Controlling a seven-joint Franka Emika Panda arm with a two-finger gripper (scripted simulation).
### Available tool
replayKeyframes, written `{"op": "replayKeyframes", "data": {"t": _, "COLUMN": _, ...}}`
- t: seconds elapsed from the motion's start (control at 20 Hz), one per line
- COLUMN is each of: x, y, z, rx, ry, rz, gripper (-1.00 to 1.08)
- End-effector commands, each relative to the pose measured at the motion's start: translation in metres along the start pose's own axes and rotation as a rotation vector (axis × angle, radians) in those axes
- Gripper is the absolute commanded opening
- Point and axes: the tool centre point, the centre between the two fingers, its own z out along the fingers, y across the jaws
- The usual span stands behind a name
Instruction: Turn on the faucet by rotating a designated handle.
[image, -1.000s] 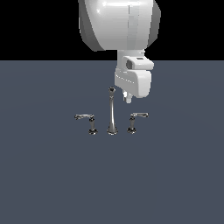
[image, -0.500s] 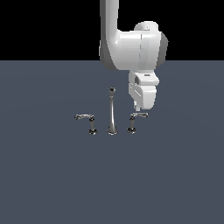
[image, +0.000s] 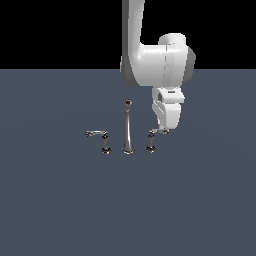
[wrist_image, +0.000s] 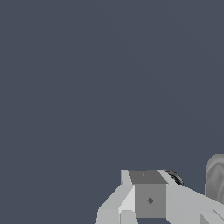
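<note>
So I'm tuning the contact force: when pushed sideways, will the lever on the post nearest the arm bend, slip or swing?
The designated handle looks like rigid chrome, so its thin lever probably won't flex. Its polished surface suggests the pincer could slide along it. The lever sits atop a short upright post, so it likely pivots rather than tips, though the joint isn't visible.

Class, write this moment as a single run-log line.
phase: approach | gripper: at lever tip of designated handle, contact unclear | spout: untouched | twin handle: untouched | jaw state: unclear
</note>
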Motion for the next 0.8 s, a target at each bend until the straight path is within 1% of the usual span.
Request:
{"op": "replayKeyframes", "data": {"t": 0.0, "x": -0.001, "y": 0.000, "z": -0.001, "rx": 0.001, "ry": -0.001, "rz": -0.003, "gripper": -1.00}}
{"op": "replayKeyframes", "data": {"t": 0.35, "x": -0.003, "y": 0.000, "z": -0.003, "rx": 0.001, "ry": -0.001, "rz": -0.010, "gripper": -1.00}}
{"op": "replayKeyframes", "data": {"t": 0.75, "x": 0.009, "y": 0.027, "z": -0.003, "rx": 0.001, "ry": -0.001, "rz": -0.010, "gripper": -1.00}}
